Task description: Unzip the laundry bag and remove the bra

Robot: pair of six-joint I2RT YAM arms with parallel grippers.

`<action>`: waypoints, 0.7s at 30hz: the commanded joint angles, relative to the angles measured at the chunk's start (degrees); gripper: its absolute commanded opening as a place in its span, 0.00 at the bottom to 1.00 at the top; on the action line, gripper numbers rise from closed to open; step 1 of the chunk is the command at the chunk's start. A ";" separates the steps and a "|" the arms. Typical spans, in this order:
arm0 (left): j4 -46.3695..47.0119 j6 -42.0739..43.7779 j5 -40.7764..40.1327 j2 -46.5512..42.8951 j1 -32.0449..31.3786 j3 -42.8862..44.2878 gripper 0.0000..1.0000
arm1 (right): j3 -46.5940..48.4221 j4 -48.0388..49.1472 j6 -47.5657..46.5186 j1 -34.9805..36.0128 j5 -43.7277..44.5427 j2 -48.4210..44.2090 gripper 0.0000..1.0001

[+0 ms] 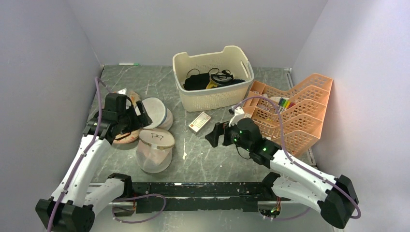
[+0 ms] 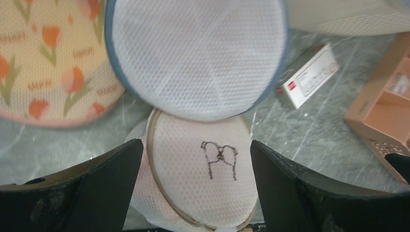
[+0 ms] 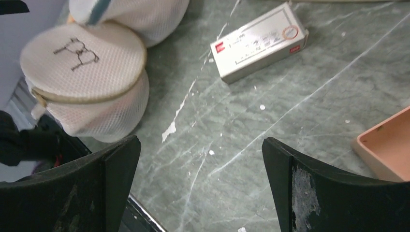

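You held the left pincer wide above the far-left side of the laundry bag. I judged this as lining up to come down on it, since in the left wrist view the bag's marked beige face sat below and squarely between the fingers, and nothing touched it

The bag stood on the near-left part of the surface, its flat face up and slightly tilted. The zip band ran around its rim. A tab at the left edge in the right wrist view may have been the zip pull, though I couldn't be sure. The plain white mesh bag lay just beyond it, overlapping its far edge, and a floral bag lay to the left of both

Your right pincer was also wide, and it held nothing. It hung low over bare surface, well apart from the bag on its left, with the small box just beyond. It pointed left toward the bag, probably so that one arm could steady the drum while the other worked the zip
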 commanded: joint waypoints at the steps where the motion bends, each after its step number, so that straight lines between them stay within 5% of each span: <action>1: -6.91 -6.18 -2.84 1.17 0.63 -2.89 0.94 | -0.93 3.55 -1.24 0.69 -4.64 1.95 1.00; 5: -5.47 -5.82 3.49 1.96 0.72 -4.71 0.94 | -3.08 7.76 -0.51 0.79 -7.73 3.09 1.00; 13: -9.31 -6.25 3.18 -0.56 0.82 -6.95 0.99 | -3.44 16.13 -2.22 1.70 -18.86 6.67 0.99; 18: -5.24 -8.00 8.79 -4.25 0.88 -9.81 0.66 | -1.80 26.83 0.63 4.16 -26.99 14.17 0.77; 21: -3.32 -8.40 11.87 -5.40 0.88 -10.04 0.55 | 0.28 31.54 2.91 5.91 -29.49 19.35 0.60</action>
